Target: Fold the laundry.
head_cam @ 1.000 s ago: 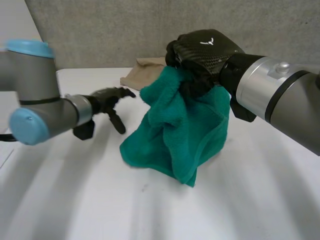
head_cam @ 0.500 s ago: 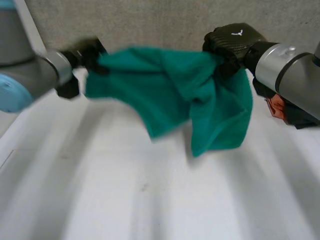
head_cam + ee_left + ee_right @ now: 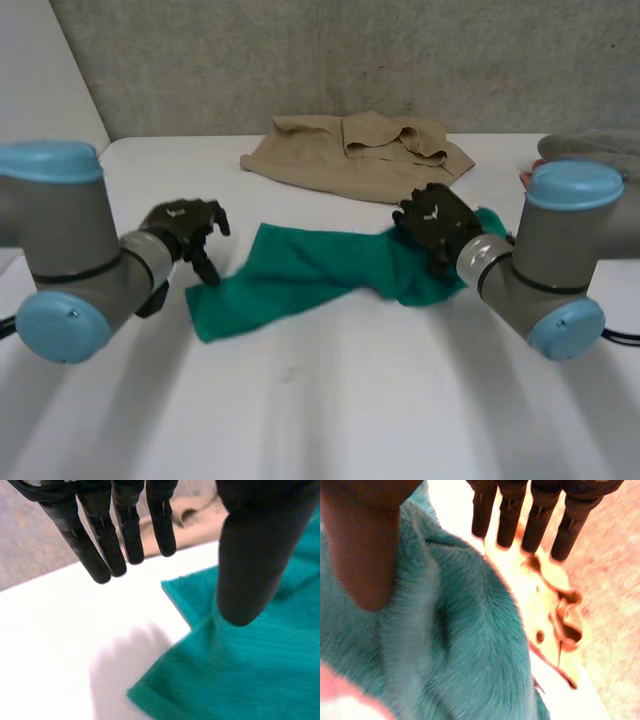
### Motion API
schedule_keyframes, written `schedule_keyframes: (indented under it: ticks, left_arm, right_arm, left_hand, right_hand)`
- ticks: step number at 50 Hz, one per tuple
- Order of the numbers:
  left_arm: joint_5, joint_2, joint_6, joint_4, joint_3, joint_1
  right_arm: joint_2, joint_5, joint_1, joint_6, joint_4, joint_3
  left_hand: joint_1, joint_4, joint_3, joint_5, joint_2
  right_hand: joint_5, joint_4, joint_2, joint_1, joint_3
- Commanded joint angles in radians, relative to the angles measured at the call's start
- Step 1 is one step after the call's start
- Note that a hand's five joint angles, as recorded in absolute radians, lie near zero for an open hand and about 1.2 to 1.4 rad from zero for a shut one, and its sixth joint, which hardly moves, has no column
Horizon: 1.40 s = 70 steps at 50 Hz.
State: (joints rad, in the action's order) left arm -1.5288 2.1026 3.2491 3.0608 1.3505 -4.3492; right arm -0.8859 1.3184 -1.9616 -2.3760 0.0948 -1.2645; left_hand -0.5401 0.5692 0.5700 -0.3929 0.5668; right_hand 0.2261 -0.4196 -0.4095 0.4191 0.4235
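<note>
Head view: we find the green towel (image 3: 320, 275), aloft a moment ago, lying rumpled on the desk (image 3: 330, 410). Left robot hand (image 3: 185, 225) and right robot hand (image 3: 435, 220) are spread wide at its ends.

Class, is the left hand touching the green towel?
Cannot tell. In the left wrist view the left hand overlaps the green towel; contact is hidden.

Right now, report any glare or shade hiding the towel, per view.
Head view: even light; the green towel darkens only in folds by the right hand. Left wrist view: no glare; the left hand covers some towel. Right wrist view: the table past the fingers glares.
</note>
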Motion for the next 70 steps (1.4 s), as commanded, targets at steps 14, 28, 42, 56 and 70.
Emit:
schedule_keyframes:
  ticks: [14,28,42,56,70]
  left_arm:
    - [0.053,-0.113,0.046,-0.128,0.003,-0.104]
    - [0.061,-0.012,0.089,-0.251,-0.022,-0.102]
    - [0.038,-0.024,0.101,-0.22,-0.021,-0.089]
    - [0.044,-0.033,0.084,-0.205,-0.019,-0.081]
    - [0.099,0.03,0.083,-0.172,-0.145,-0.038]
  right_arm:
    - [-0.281,0.11,0.148,-0.526,0.008,-0.148]
    - [-0.187,-0.107,0.234,-0.62,-0.273,-0.113]
    - [-0.048,-0.031,0.173,-0.626,-0.13,-0.096]
    - [0.015,0.087,0.109,-0.595,0.0,-0.019]
    - [-0.43,-0.071,0.076,-0.345,-0.256,0.054]
  left_hand:
    - [0.221,-0.25,-0.251,0.248,-0.248]
    - [0.142,-0.171,-0.172,0.169,-0.169]
    - [0.136,-0.165,-0.166,0.163,-0.162]
    - [0.168,-0.197,-0.198,0.195,-0.195]
    - [0.362,-0.391,-0.392,0.389,-0.389]
  right_hand:
    - [-0.186,0.205,0.195,-0.204,-0.209]
    - [0.399,-0.38,-0.39,0.38,0.376]
    - [0.385,-0.366,-0.376,0.366,0.362]
    - [0.996,-0.977,-0.987,0.977,0.973]
    - [0.996,-0.977,-0.987,0.977,0.973]
